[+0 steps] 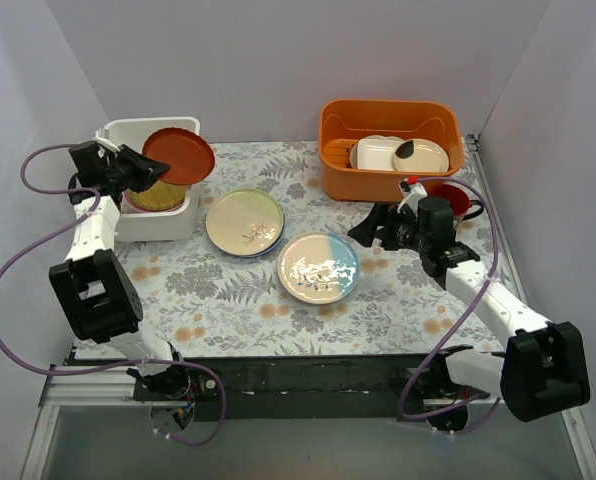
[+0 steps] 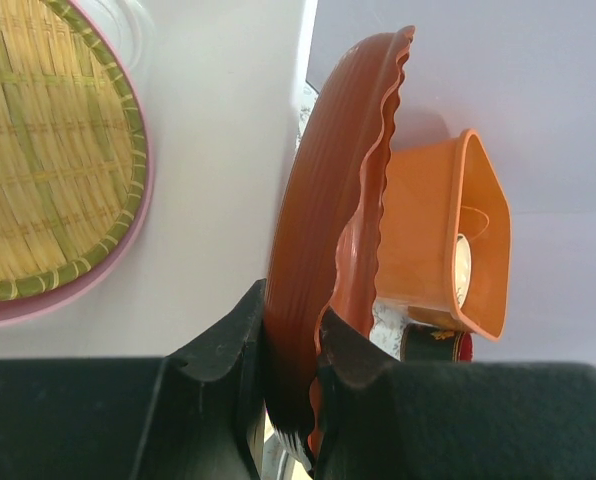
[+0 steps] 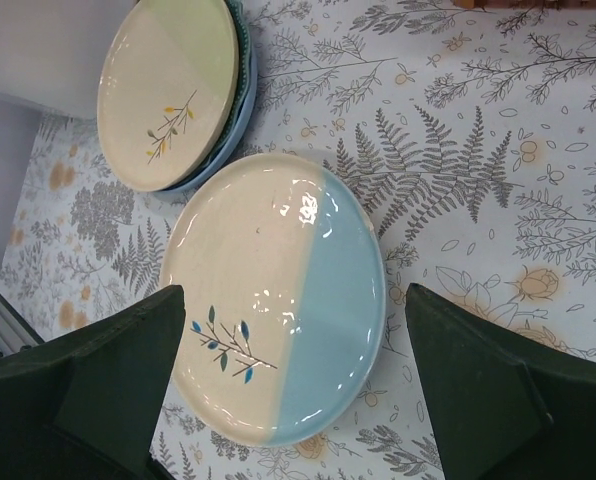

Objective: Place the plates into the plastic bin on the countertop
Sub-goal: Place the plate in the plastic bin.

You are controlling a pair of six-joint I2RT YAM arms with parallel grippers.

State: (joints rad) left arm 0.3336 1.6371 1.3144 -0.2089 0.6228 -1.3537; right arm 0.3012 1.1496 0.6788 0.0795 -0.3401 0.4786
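My left gripper is shut on the rim of the red-brown plate, which it holds on edge over the white plastic bin at the back left; the plate stands between my fingers. A yellow woven-look plate lies on a pink one in the bin. A cream-green plate with a leaf sprig and a cream and teal-blue plate lie on the countertop. My right gripper is open, hovering right of the teal-blue plate.
An orange tub with cream rectangular dishes stands at the back right. A red mug sits by it, behind my right arm. The cream-green plate rests on another blue-rimmed plate.
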